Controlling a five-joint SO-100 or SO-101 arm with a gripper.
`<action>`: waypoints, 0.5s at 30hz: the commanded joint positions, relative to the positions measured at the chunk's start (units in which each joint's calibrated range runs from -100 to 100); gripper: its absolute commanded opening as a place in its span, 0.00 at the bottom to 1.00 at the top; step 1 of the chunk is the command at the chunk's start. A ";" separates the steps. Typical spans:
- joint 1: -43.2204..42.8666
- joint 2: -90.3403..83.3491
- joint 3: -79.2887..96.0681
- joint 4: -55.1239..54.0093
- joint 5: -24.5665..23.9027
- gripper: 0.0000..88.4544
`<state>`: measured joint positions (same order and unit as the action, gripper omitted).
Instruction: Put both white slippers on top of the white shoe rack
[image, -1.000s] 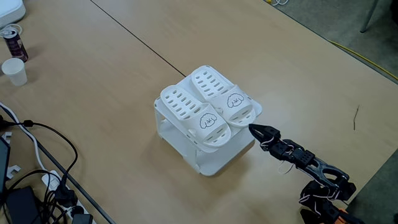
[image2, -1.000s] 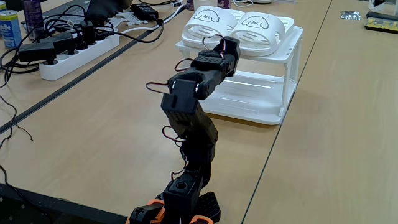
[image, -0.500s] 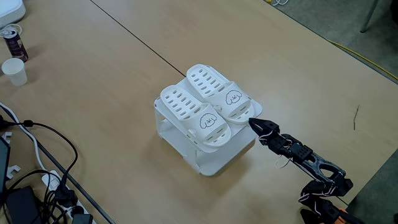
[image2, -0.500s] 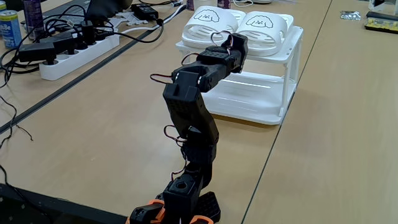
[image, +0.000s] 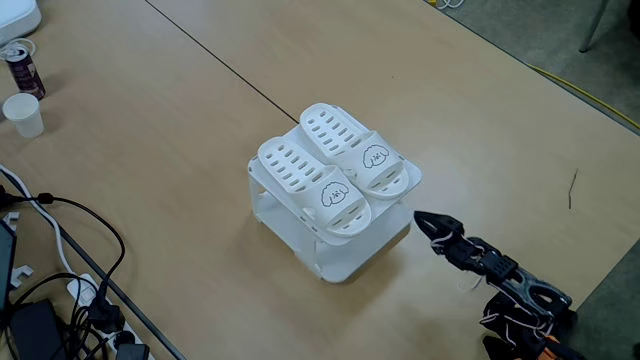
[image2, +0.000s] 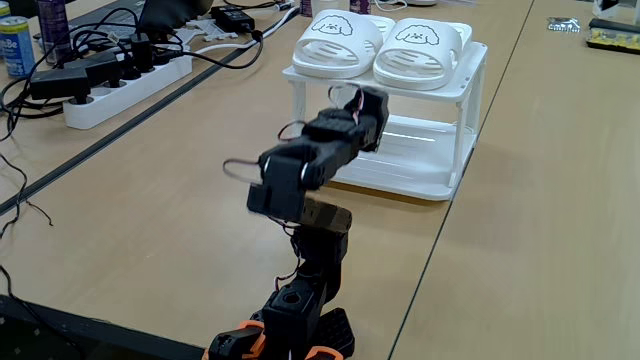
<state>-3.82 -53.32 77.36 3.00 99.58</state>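
Observation:
Both white slippers rest side by side on the flat top of the white shoe rack (image: 335, 262) (image2: 470, 90). One slipper (image: 310, 182) (image2: 338, 42) lies on the left in both fixed views, the other slipper (image: 358, 150) (image2: 420, 52) beside it on the right. Each shows slotted vents and a puppy face at the toe. My black gripper (image: 424, 221) (image2: 368, 108) hangs just off the rack's near side, below the top. Its jaws look closed, with nothing between them.
A power strip (image2: 130, 80) with tangled cables (image: 60, 290) lies along the table's left side. A white paper cup (image: 24, 114) and a can (image: 22, 66) stand far left. A blue can (image2: 14, 45) stands near the strip.
The right slipper was nudged slightly further onto the rack top. My gripper then pulled back from the rack and dropped lower as the arm folded down.

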 joint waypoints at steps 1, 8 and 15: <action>0.28 -8.65 5.32 -4.04 0.42 0.01; 0.28 -13.36 17.68 -26.04 0.42 0.01; 0.28 -18.33 22.64 -42.78 0.42 0.01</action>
<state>-3.82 -68.58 99.46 -33.39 99.58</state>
